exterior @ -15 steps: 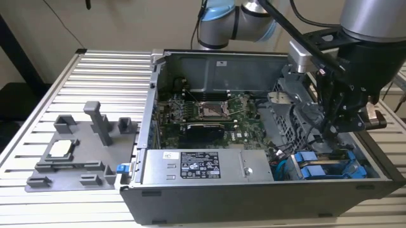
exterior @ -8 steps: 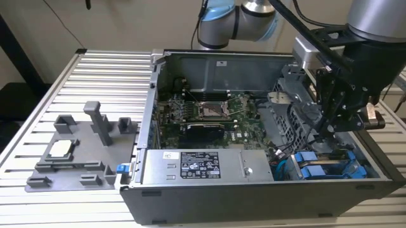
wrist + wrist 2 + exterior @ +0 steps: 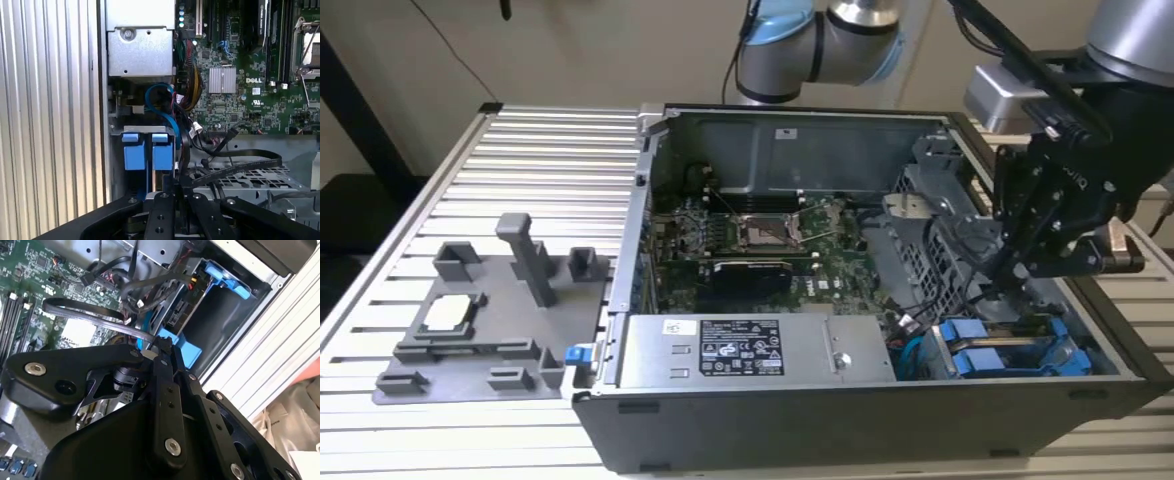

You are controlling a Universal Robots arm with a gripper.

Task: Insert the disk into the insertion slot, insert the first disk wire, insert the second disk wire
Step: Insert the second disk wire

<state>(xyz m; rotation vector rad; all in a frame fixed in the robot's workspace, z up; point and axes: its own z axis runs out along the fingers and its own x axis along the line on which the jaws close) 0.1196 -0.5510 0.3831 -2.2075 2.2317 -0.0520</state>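
Ribbed metal tabletop (image 3: 520,140) holding an open computer case (image 3: 854,400). Black gripper (image 3: 1014,270) reaches down into the case's drive bay corner; it is clenched nearly shut. Just beneath it sits the disk (image 3: 162,150) in its blue carrier, beside another blue carrier (image 3: 133,150), near black cables (image 3: 235,155).
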